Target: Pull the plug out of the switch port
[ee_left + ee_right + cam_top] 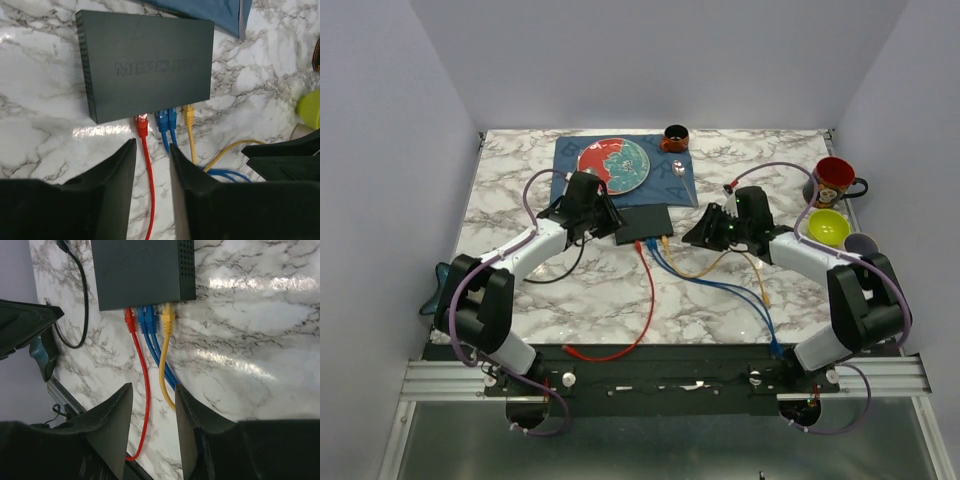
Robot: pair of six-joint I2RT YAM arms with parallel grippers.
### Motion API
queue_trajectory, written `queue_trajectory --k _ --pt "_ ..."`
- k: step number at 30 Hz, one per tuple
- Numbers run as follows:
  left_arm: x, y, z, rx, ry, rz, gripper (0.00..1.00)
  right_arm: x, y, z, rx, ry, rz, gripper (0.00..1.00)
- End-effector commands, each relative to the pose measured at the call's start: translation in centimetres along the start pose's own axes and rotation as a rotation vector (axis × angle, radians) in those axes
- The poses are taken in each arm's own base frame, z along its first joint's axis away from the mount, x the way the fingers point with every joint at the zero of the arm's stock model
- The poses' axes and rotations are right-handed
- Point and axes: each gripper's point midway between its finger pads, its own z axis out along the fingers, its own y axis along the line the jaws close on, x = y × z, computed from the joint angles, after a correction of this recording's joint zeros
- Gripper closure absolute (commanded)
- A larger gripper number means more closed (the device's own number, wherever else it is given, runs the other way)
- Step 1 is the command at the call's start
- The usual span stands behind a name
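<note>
Four coloured plugs (165, 120) fill the flat dark switch (150, 65); left claw (152, 146) and right claw (153, 388) part-open, gripping nothing

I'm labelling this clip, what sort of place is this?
Probably a robot test booth, not a home: plain pale walls box in a marble-pattern table, its near edge an aluminium rail, with a cabled switch and plate staged as props.

Robot test cell in a lab, plain pale walls (670, 60) boxing in three sides, marble-patterned counter (570, 300), left arm (510, 260) and right arm (815, 258) bolted to an aluminium rail (440, 378), staged props, plate (615, 165) on placemat (570, 155), red mug (833, 180), bowl (828, 228), switch (645, 222) trailing coloured cables (653, 300)
</note>
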Motion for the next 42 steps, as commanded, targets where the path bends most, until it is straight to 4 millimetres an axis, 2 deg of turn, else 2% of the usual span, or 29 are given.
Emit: queue_trajectory --k 1,8,12,18,29,42 --pt "-1.6 -2.5 1.5 0.070 -0.008 0.033 0.68 -1.4 1.9 2.0 -0.103 -0.005 0.004 0.52" --pt "-1.7 -1.9 4.2 0.036 0.024 0.041 0.66 -1.8 1.3 4.6 -0.129 0.018 0.037 0.52" --pt "-1.0 -0.8 5.8 0.001 0.057 0.039 0.64 -1.7 0.7 5.8 -0.133 0.023 0.039 0.52" --pt "-0.3 0.3 7.0 -0.029 0.085 0.035 0.61 -1.3 -0.2 7.3 -0.137 0.047 0.056 0.52" --pt "0.4 0.8 7.2 -0.042 0.115 0.037 0.60 -0.7 -1.1 8.9 -0.146 0.083 0.068 0.52" --pt "0.8 0.8 7.3 -0.038 0.142 0.037 0.58 -0.8 -0.8 9.9 -0.181 0.116 0.087 0.54"
